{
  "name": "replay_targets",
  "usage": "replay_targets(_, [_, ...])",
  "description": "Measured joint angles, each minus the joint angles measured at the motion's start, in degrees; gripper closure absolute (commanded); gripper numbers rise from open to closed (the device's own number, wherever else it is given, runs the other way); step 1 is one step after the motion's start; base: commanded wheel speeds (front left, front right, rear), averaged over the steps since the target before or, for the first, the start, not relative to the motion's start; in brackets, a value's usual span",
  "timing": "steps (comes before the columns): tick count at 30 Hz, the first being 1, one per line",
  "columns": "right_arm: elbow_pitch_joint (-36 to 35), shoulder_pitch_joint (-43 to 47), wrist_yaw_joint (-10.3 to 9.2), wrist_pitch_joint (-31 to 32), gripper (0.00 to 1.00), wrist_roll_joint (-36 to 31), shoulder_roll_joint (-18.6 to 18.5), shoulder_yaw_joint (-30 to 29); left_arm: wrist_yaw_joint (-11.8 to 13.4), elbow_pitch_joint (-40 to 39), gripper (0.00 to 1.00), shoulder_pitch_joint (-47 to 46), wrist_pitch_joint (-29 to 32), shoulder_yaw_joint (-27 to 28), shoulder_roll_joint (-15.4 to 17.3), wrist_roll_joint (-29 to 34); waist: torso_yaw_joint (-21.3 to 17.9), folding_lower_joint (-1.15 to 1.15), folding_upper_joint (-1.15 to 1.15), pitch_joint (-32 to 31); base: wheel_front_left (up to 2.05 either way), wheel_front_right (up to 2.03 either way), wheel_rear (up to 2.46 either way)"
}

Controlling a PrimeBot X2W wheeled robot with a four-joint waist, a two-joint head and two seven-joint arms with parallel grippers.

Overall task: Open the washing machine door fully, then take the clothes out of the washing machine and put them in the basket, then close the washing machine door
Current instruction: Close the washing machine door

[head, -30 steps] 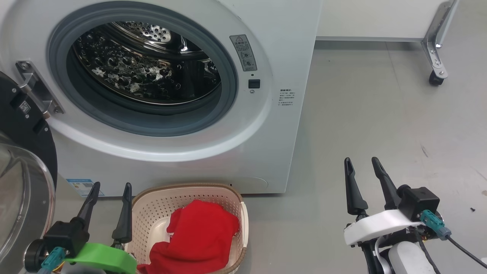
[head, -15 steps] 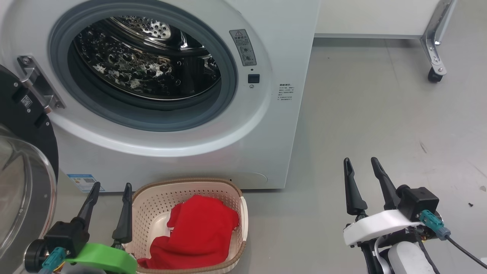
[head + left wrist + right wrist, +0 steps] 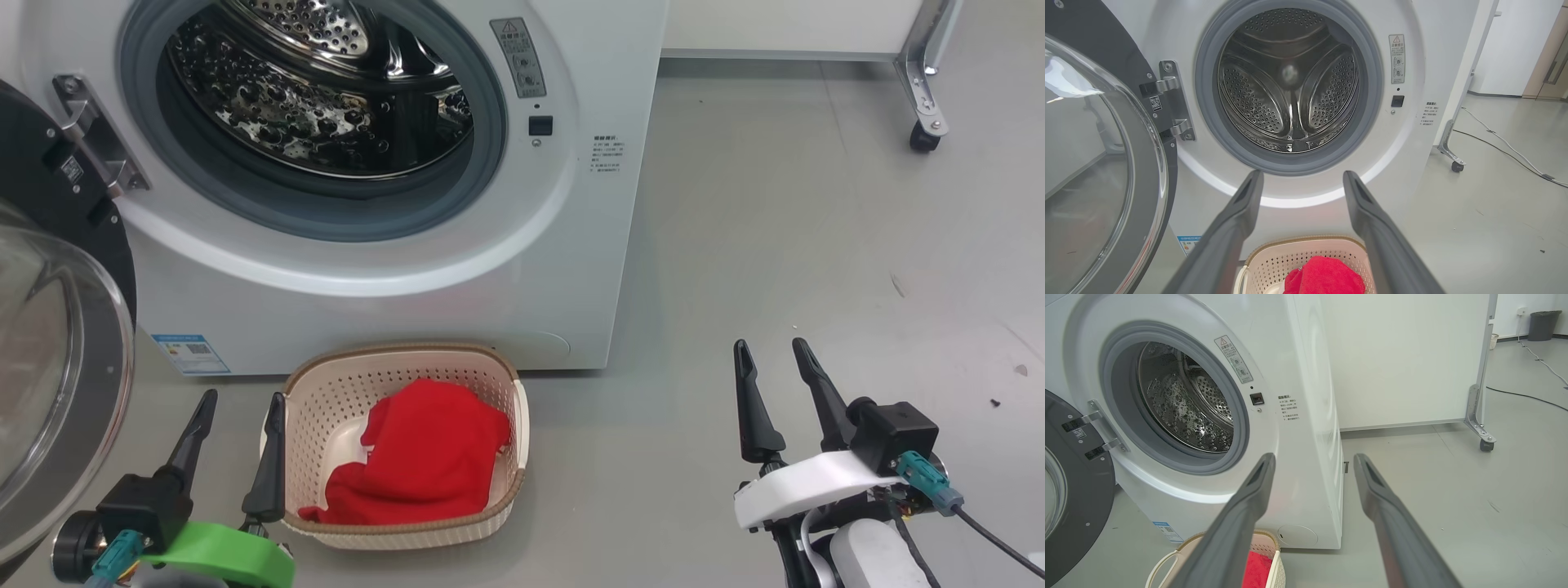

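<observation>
A: What does each tool hold?

B: Nothing. The left tool (image 3: 243,398) has its two fingers spread wide with bare floor between them. The right tool (image 3: 768,346) is just as wide and just as empty.

A: What lies nearest the left one?

B: The basket (image 3: 397,351), just beside its right finger, with the red clothes (image 3: 424,445) heaped inside.

A: So only the door remains?

B: Likely, as the drum (image 3: 326,98) ahead looks bare. The door (image 3: 49,343) stands swung out just left of the left tool. Its free edge is near, and its hinge (image 3: 98,151) is farther ahead on the washing machine (image 3: 490,278).

A: And the right tool?

B: Well apart from the door, out beyond the machine's right corner.

A: Which arm, then?

B: The left is the nearer. It would probably have to get round the door's outer face and swing it rightward, toward the opening.
</observation>
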Motion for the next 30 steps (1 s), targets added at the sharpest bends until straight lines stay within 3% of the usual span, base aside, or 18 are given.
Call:
replay_targets(15, [0.09,-0.02,0.04,-0.01,0.00,-0.01,0.00,0.29,-0.43,-0.07,0.00,0.00,0.00,0.18,-0.04,0.37,0.02,0.00,0.00,-0.05,-0.98,0.98,0.00])
replay_targets(30, [0.09,-0.06,0.03,0.00,0.00,0.10,0.00,0.23,-0.47,-0.27,0.00,0.00,0.00,1.00,-0.21,0.66,0.13,0.00,0.00,0.37,-0.49,0.49,0.00])
